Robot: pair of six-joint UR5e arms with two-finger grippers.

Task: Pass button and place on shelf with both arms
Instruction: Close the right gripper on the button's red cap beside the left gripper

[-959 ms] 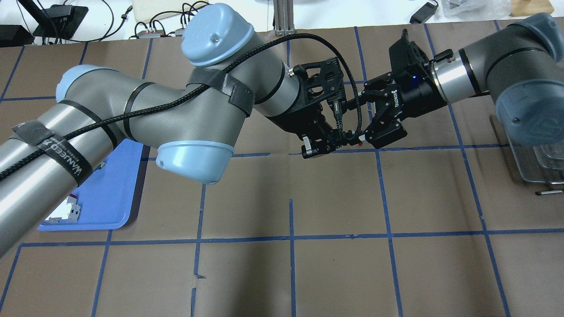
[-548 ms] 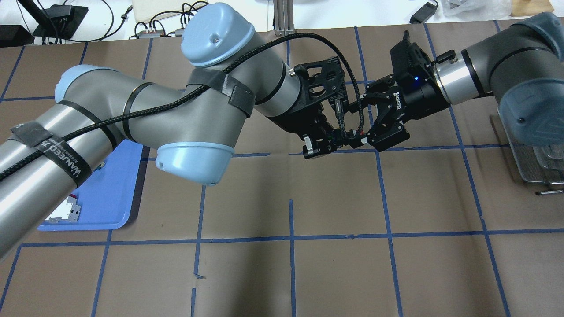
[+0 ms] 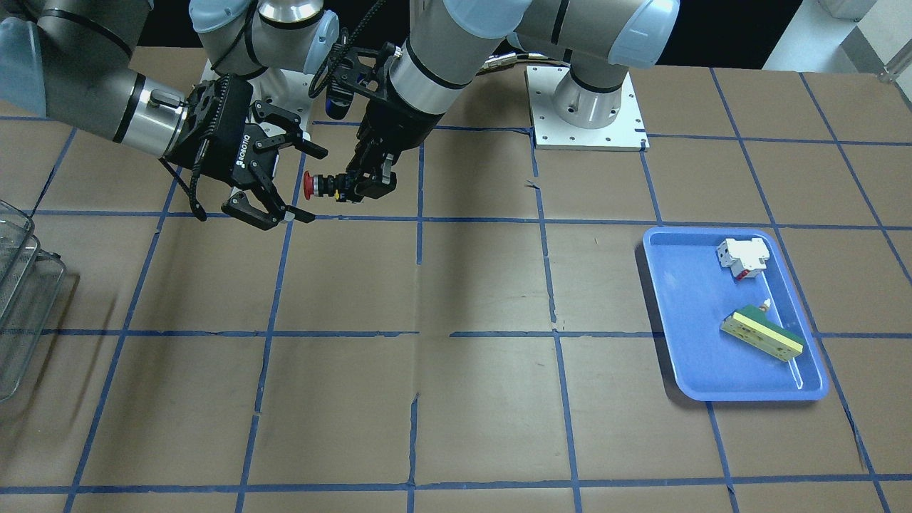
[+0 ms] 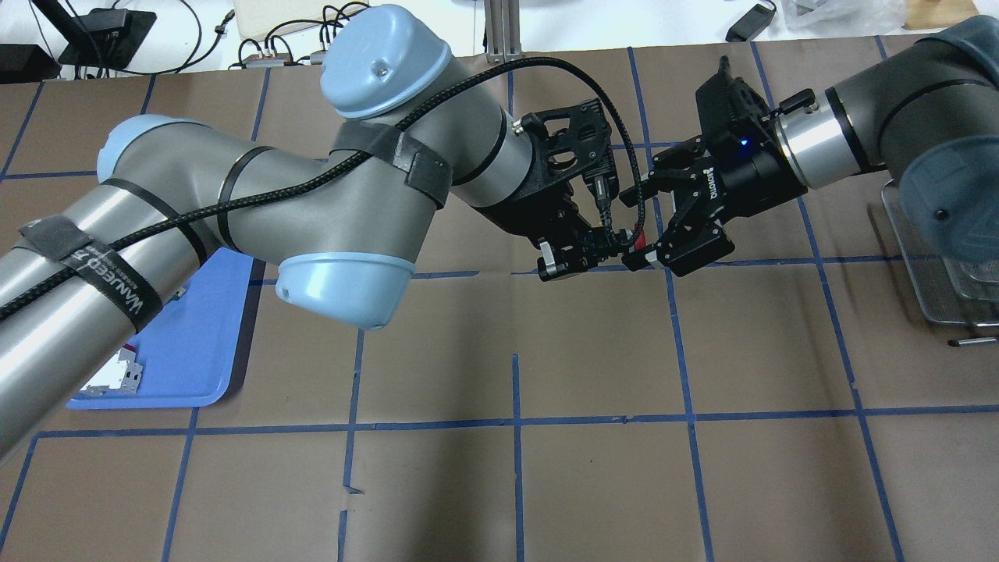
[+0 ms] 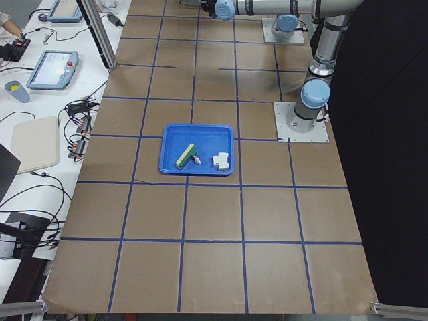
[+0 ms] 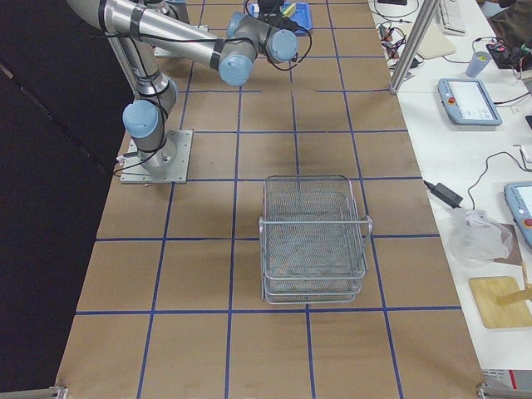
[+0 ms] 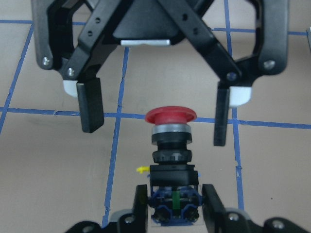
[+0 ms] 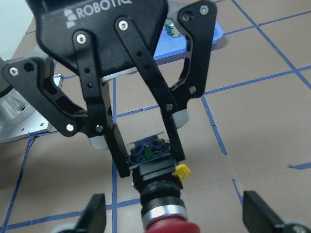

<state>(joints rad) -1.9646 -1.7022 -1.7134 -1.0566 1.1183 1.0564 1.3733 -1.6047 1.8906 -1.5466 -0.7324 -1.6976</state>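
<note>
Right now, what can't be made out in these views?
Button: overhead, mostly hidden by cable, left tool and right tool.
Shelf: overhead, partly covered by right arm, cut by edge.
Blue tray: overhead, largely under left arm.
Both tools: exterior left, beyond top edge.

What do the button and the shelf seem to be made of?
The button: probably plastic, matte red cap and black body, with a shiny metal-looking ring. The shelf: probably metal, silver-grey mesh that one can see through.

Robotics lab — tape-gridded table (image 6: pixel 332 125), teach pendants (image 6: pixel 470 101) alongside
</note>
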